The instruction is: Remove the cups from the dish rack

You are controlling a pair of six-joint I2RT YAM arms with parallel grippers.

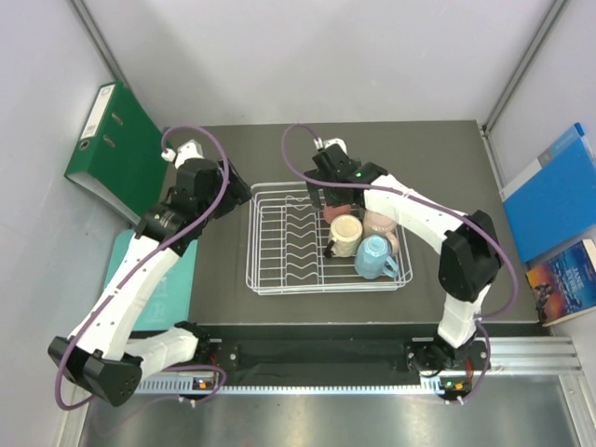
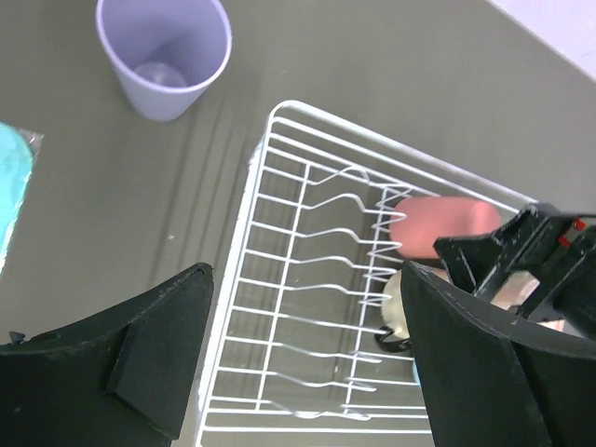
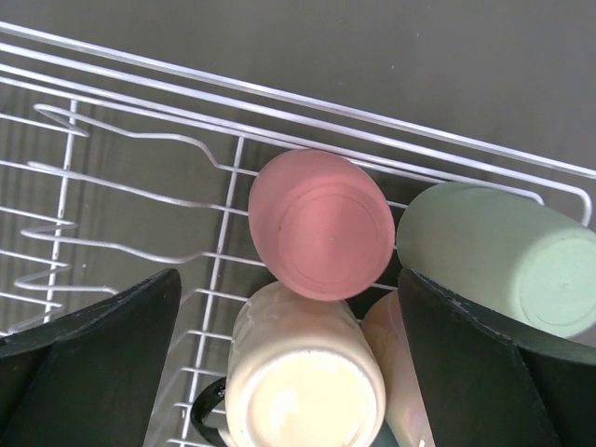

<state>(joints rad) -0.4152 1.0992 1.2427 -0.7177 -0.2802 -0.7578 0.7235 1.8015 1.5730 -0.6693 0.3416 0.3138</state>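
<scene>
R arm: I had the right gripper (image 3: pixel 291 321) spread wide, gripping nothing | pink cup (image 3: pixel 321 223) ahead between its fingers, in the dish rack (image 3: pixel 233 177) by the far rail; upside down, base toward my wrist camera; cream cup (image 3: pixel 307 382) just beside | L arm: left gripper (image 2: pixel 307 358) likewise open; lavender cup (image 2: pixel 166 51) upright on the table (image 2: pixel 112 205)

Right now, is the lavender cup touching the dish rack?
Apart. Left wrist view: the lavender cup stands on the table, with bare surface between it and the dish rack.

no text, label or number is legible on anything in these views
</scene>
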